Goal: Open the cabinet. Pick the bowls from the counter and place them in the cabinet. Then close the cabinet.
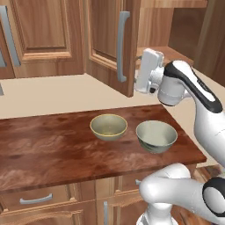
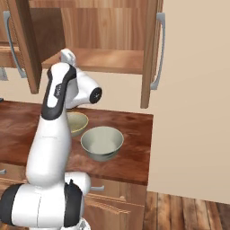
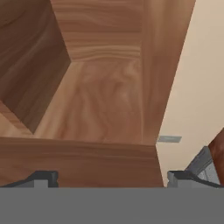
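Gripper (image 3: pixel 112 179): fingers spread wide, holding nothing.
Cabinet (image 3: pixel 105 100): just ahead, doors open.
Bowls (image 1: pixel 109 127): below, on counter (image 1: pixel 52 145).

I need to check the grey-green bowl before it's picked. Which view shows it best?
The left base view: the grey-green bowl sits unobstructed on the counter, pale inside visible. The right base view also shows it whole, beside the arm. The hand view faces the cabinet interior.
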Robot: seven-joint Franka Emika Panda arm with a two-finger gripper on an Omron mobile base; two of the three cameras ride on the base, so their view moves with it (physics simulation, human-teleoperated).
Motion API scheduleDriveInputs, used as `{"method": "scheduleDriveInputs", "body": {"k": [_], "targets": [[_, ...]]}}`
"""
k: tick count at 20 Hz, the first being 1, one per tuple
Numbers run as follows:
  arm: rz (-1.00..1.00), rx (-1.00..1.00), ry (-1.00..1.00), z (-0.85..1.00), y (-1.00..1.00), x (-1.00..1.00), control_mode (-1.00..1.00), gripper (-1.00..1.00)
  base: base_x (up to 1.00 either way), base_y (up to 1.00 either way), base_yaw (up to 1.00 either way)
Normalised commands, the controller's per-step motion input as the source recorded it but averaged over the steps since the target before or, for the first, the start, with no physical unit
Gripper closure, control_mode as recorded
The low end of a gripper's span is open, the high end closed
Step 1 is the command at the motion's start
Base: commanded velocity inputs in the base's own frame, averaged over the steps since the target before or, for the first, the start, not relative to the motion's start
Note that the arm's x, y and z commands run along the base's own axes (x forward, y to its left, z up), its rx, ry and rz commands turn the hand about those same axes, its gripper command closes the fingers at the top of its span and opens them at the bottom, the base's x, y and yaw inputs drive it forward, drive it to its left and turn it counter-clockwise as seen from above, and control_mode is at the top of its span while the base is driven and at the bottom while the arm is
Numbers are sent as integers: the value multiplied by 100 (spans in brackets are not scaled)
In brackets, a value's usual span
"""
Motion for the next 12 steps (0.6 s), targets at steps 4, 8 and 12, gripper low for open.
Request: {"method": "scheduleDriveInputs", "body": {"k": [4,8,12], "targets": [[18,0,0,0,22,48,-100,-100,0,0,0],[20,0,0,0,19,48,-100,-100,0,0,0],[21,0,0,0,38,5,-100,-100,0,0,0]]}}
